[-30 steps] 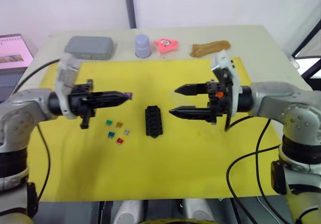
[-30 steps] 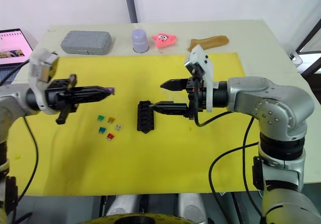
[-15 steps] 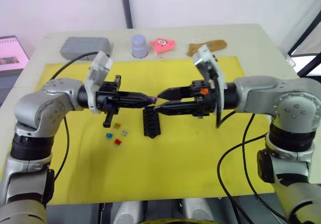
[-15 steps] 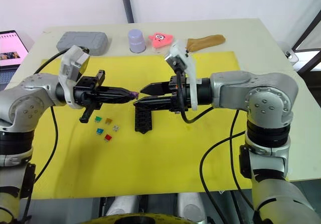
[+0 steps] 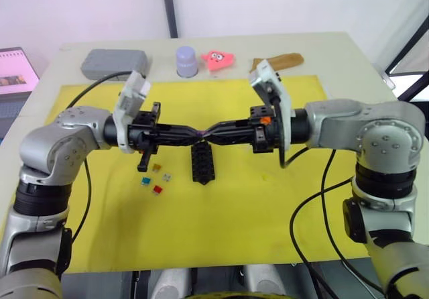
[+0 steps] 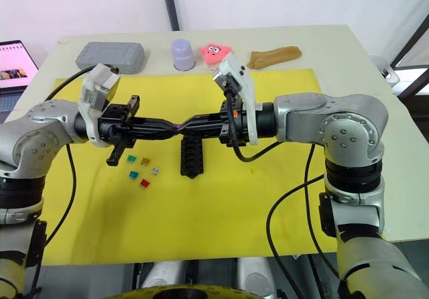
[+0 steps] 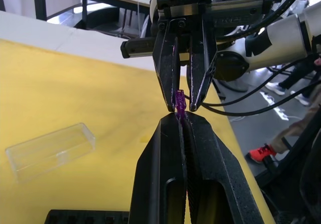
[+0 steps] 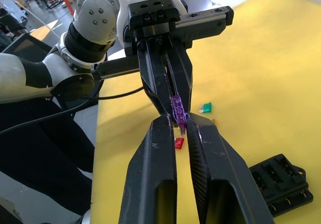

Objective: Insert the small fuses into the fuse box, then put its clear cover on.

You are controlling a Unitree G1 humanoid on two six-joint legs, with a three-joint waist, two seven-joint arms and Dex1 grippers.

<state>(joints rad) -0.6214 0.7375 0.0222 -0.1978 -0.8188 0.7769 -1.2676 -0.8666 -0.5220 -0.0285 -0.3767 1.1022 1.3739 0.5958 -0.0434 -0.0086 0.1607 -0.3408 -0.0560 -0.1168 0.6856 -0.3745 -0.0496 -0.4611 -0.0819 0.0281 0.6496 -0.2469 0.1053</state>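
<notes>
The left pincer (image 7: 181, 119) and the right pincer (image 8: 181, 123) meet tip to tip in the air above the middle of the yellow mat (image 5: 221, 225), each arm reaching in level from its own side. Between the tips sits the tiny translucent purple blade fuse (image 7: 180, 102): the left pincer's two black fingers are pressed together on one end of it, and the right pincer's fingers are narrowed around the other end, so both appear to grip it at once. Directly beneath the meeting point lies the small black rectangular plastic fuse box (image 5: 202, 163), flat on the mat with its slotted face up and no cover on it. Just to the robot's left of the box, four loose small fuses rest on the mat in a tight cluster: a green one (image 6: 131, 158), an orange one (image 6: 145, 161), a blue one (image 6: 134, 175) and a red one (image 6: 145, 183), with a pale grey one (image 6: 155, 171) beside them. The small transparent rectangular plastic cover (image 7: 50, 151) lies flat on the mat, apart from the box. At the far edge of the pale bench (image 5: 375, 98), beyond the mat, stand a grey rounded case (image 5: 114, 63), a lavender cup (image 5: 187, 61) upside down, a pink soft toy (image 5: 218, 60) and a brown cloth-like piece (image 5: 276, 62).
</notes>
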